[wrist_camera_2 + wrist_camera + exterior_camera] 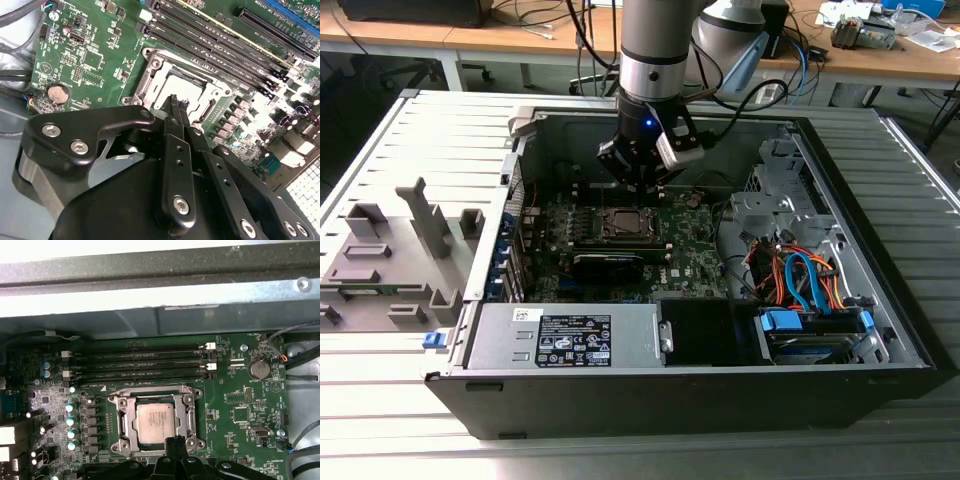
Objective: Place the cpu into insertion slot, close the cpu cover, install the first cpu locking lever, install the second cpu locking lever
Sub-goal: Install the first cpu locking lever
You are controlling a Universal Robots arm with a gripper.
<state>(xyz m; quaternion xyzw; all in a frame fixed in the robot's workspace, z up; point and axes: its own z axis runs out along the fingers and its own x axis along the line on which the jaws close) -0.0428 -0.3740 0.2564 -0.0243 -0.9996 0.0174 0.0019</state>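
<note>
The cpu (155,422), a small silver-grey square, lies in the insertion slot (116,401) on the green motherboard. The cpu cover (128,421), a silver frame with a square cutout, lies flat around it. My gripper (177,442) hangs just above the socket's edge, between the memory slots on either side. Its two black fingers meet at the tips with nothing between them. In the second wrist view the gripper (176,102) tips point at the cpu (185,87) and cover (150,80). The exterior view has the gripper (642,182) over the slot (623,222) inside the open computer case.
Long black memory slots (140,362) run beside the socket, with a coin battery (259,369) nearby. A memory module sits just in front, then the power supply (570,335). Drive cage and coloured cables (800,280) fill the exterior view's right. A grey fixture (390,260) stands outside on the left.
</note>
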